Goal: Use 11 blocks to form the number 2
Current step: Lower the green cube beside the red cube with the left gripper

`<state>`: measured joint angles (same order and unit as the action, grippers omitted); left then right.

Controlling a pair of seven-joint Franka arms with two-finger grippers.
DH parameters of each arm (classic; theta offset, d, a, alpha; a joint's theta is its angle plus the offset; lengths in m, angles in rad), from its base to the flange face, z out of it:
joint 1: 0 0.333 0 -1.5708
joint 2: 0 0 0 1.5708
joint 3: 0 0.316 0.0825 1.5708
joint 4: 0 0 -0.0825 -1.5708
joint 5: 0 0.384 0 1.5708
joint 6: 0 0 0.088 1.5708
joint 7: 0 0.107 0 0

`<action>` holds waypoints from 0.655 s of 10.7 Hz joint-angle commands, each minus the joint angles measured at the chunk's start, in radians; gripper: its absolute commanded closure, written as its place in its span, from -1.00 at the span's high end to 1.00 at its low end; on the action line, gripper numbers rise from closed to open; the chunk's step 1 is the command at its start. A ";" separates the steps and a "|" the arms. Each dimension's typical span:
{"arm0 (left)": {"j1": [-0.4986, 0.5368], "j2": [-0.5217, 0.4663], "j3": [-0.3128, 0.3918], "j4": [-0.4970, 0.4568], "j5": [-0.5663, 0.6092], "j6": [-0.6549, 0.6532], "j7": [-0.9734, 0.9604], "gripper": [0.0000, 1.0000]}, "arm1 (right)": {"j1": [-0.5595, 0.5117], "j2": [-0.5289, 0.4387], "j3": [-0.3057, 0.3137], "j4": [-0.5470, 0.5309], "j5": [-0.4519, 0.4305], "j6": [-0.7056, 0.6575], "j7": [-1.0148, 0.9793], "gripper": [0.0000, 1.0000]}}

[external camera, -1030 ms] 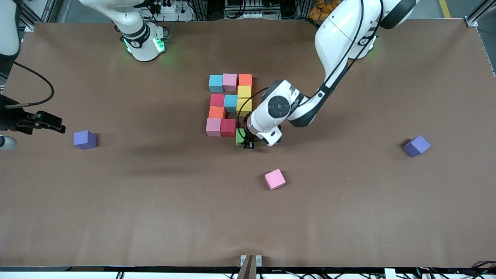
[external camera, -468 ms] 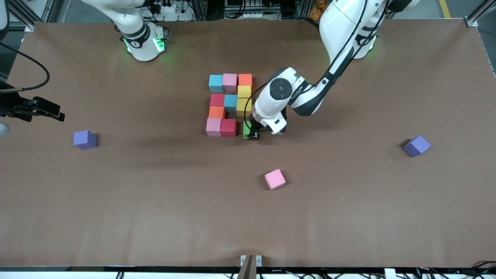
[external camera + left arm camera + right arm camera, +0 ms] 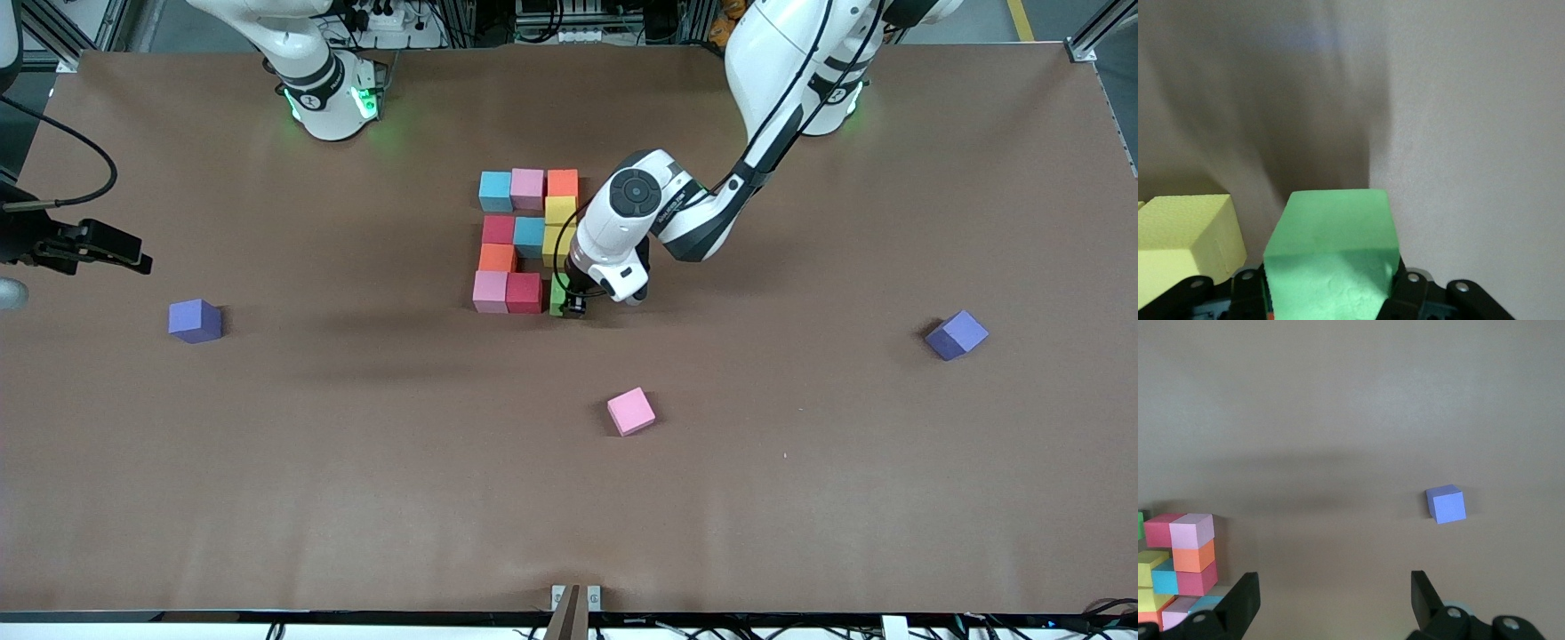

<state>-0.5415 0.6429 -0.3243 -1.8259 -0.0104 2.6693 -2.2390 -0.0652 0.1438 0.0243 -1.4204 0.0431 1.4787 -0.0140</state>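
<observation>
Ten blocks lie packed as a partial number 2 mid-table: blue, pink and orange in the row nearest the bases, then two yellow, red, blue, orange, pink, and a red block. My left gripper is shut on the green block, low beside that red block. In the left wrist view the green block fills the left gripper, with a yellow block close by. My right gripper waits open over the table's edge at the right arm's end; the right gripper holds nothing.
A loose pink cube lies nearer the front camera than the digit. One purple cube sits toward the right arm's end, also the purple cube in the right wrist view. Another purple cube sits toward the left arm's end.
My left gripper has carried the green block away from the front camera, in beside the red block of the digit's nearest row. The right gripper shifted slightly.
</observation>
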 commanded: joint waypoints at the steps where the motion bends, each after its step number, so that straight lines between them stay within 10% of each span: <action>1: -0.009 0.006 0.005 -0.007 0.032 0.023 -0.027 -1.00 | -0.022 -0.015 0.019 -0.005 -0.002 -0.011 0.006 1.00; 7: -0.018 0.038 0.005 0.028 0.055 0.023 -0.024 -1.00 | -0.022 -0.015 0.017 -0.005 0.012 -0.011 0.005 1.00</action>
<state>-0.5504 0.6627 -0.3242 -1.8198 0.0161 2.6799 -2.2390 -0.0654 0.1437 0.0243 -1.4204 0.0455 1.4780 -0.0140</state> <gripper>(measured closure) 0.392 0.000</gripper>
